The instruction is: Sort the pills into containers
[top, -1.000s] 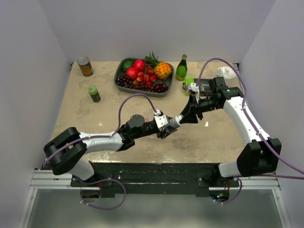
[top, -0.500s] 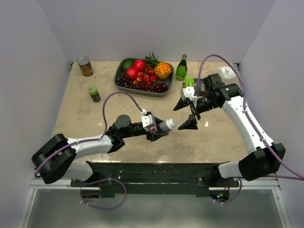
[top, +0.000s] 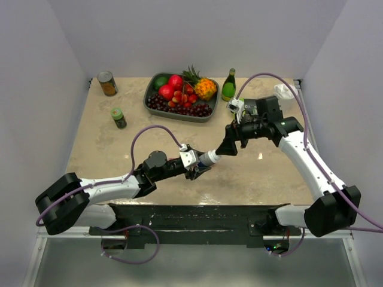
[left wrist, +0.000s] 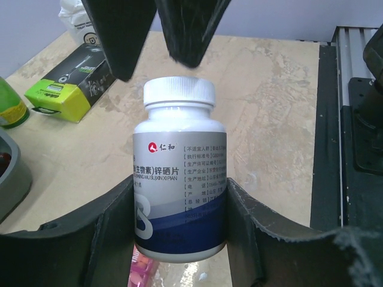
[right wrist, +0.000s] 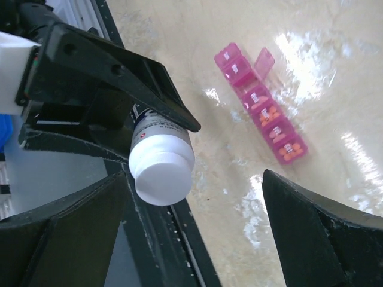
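White-capped bottle [right wrist: 161, 172] — pink organiser [right wrist: 262, 113] beyond

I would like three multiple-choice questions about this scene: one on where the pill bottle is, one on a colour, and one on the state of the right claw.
1. Where is the pill bottle?
A. in the left claw
B. in the right claw
C. in neither claw
2. What colour is the pill organiser?
A. green
B. pink
C. white
3. How is the right claw?
A. shut on the bottle
B. open
C. shut on the organiser
Answers: 1 A, its fingers press both sides of the bottle; 2 B, the strip is translucent pink; 3 B, its fingers stand wide apart by the white cap.
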You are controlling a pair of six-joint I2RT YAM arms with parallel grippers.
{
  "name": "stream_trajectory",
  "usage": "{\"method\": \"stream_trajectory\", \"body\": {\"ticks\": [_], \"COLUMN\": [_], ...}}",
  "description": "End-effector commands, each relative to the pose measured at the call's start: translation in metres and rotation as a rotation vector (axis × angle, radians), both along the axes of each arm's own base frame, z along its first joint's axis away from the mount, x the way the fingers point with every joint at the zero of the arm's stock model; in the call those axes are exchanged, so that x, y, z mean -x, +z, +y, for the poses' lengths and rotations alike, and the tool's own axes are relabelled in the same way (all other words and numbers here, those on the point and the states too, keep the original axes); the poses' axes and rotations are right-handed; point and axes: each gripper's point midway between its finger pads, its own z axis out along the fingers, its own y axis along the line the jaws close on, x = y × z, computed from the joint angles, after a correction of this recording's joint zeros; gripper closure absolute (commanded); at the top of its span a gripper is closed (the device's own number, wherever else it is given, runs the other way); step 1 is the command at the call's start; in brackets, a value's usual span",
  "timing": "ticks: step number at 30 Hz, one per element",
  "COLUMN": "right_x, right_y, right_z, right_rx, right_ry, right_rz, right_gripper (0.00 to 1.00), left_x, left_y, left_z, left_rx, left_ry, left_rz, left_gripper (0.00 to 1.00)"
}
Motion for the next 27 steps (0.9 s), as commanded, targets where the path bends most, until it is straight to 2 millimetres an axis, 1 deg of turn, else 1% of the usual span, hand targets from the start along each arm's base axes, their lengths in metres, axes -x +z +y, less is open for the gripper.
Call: {"method": "stream_trajectory", "body": {"ticks": [1,3,4,6,7,9,10,11,13,14,15,16,17,18,19,20,21,22,24,25,26,27], "right_x": [0.003,0.005,0.006,0.006,0.007,0.007,0.007,0.008,0.019,0.022,0.024,0.039,0.041,0.044,0.065,0.068,0.070,0.080,0.081,0.081,0.079,0.076], "right_y": [-0.014,-0.017,-0.017,-0.019,-0.019,-0.019,-0.019,-0.016,-0.014,-0.006,-0.010,-0.012,-0.006,-0.008,-0.014,-0.010,-0.012,-0.014,-0.013,-0.010,-0.013,-0.013], "right_z": [0.013,0.015,0.017,0.019,0.021,0.023,0.024,0.025,0.028,0.029,0.030,0.026,0.027,0.026,0.024,0.024,0.025,0.025,0.027,0.027,0.024,0.024], "right_rx": [0.015,0.015,0.013,0.012,0.010,0.009,0.007,-0.004,-0.025,-0.038,-0.028,-0.014,-0.010,0.000,0.030,0.032,0.035,0.042,0.046,0.050,0.069,0.076], "right_ry": [-0.071,-0.065,-0.059,-0.048,-0.041,-0.023,-0.015,0.005,0.089,0.129,0.213,0.267,0.319,0.428,0.511,0.573,0.664,0.725,0.820,0.845,0.877,0.911], "right_rz": [0.123,0.141,0.147,0.162,0.163,0.161,0.161,0.151,0.149,0.131,0.060,0.090,0.044,-0.081,-0.037,-0.096,-0.200,-0.203,-0.339,-0.401,-0.460,-0.538], "right_gripper": [0.04,0.09,0.15,0.21,0.29,0.38,0.56,0.66,0.82,0.92,0.96,0.98,1.00,1.00,1.00,1.00,1.00,1.00,1.00,1.00,1.00,1.00], "left_x": [-0.008,-0.009,-0.009,-0.010,-0.010,-0.010,-0.010,-0.010,-0.008,-0.009,-0.005,-0.002,-0.004,0.007,0.009,0.013,0.021,0.025,0.035,0.035,0.037,0.040], "left_y": [0.018,0.018,0.018,0.016,0.016,0.016,0.016,0.015,0.013,0.010,0.011,0.009,0.010,0.009,0.010,0.008,0.009,0.009,0.008,0.014,0.009,0.010], "left_z": [-0.001,0.000,0.000,0.000,0.001,0.001,0.001,0.001,0.001,0.003,0.002,0.001,0.004,0.002,0.003,0.004,0.003,0.003,-0.001,-0.004,-0.003,-0.003], "left_rx": [0.052,0.052,0.052,0.048,0.047,0.047,0.047,0.045,0.037,0.028,0.029,0.025,0.027,0.034,0.039,0.035,0.034,0.030,0.006,0.007,-0.015,-0.018], "left_ry": [0.036,0.043,0.045,0.048,0.051,0.051,0.051,0.051,0.045,0.046,0.019,-0.004,-0.015,-0.087,-0.110,-0.133,-0.184,-0.208,-0.279,-0.298,-0.312,-0.336], "left_rz": [-0.055,-0.051,-0.051,-0.049,-0.049,-0.048,-0.048,-0.046,-0.042,-0.034,-0.029,-0.018,-0.005,0.021,0.028,0.036,0.035,0.037,0.061,0.058,0.077,0.079], "left_gripper": [1.00,1.00,1.00,1.00,1.00,1.00,1.00,1.00,1.00,1.00,1.00,1.00,1.00,1.00,1.00,1.00,1.00,1.00,1.00,1.00,1.00,1.00]}}
